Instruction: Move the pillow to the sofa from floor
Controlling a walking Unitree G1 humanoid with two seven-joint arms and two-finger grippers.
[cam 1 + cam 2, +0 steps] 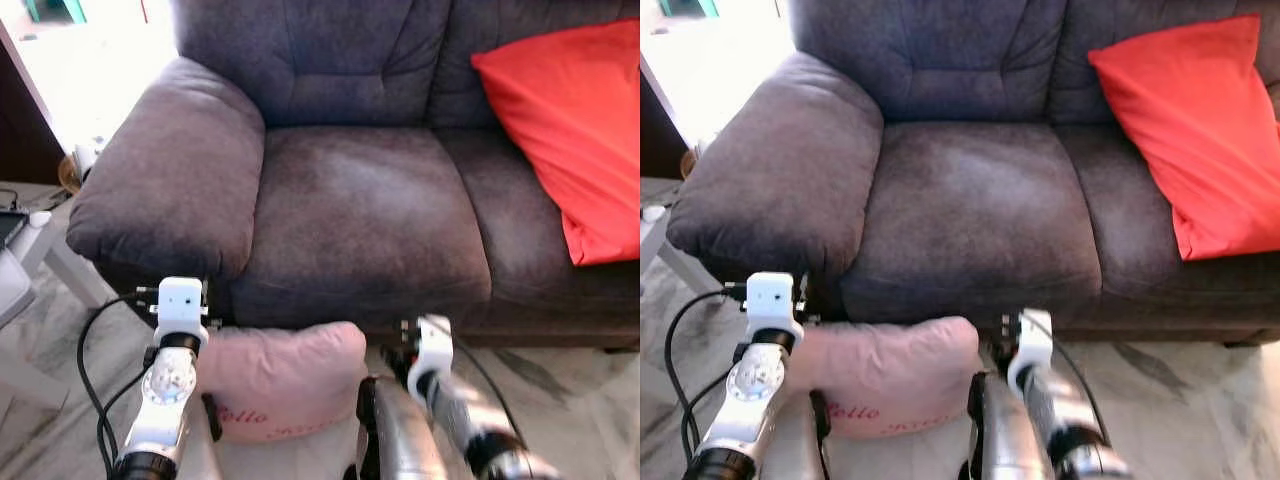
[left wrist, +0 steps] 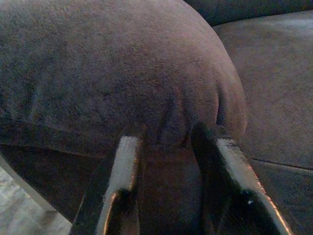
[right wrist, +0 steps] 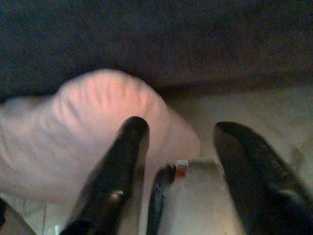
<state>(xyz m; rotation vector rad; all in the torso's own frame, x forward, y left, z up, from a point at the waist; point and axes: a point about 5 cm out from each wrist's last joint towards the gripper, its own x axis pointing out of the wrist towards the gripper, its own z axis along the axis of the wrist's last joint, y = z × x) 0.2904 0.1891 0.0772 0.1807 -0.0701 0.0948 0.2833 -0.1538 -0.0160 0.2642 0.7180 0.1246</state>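
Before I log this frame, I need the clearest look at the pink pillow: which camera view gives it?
The left eye view shows the pink pillow best: its whole top edge, in front of the sofa, between both arms. The right eye view shows much the same. The right wrist view catches a blurred corner beside the open right gripper.

Our both arms raised forward, silver forearms low in head views. Our left arm (image 1: 165, 400) on left, white wrist block uppermost; left end effector (image 2: 168, 147) with two black fingers (image 2: 124, 166) spread apart, nothing between. Our right arm (image 1: 450, 400) on right; right end effector (image 3: 181, 142) fingers (image 3: 122, 161) also spread, nothing gripped.
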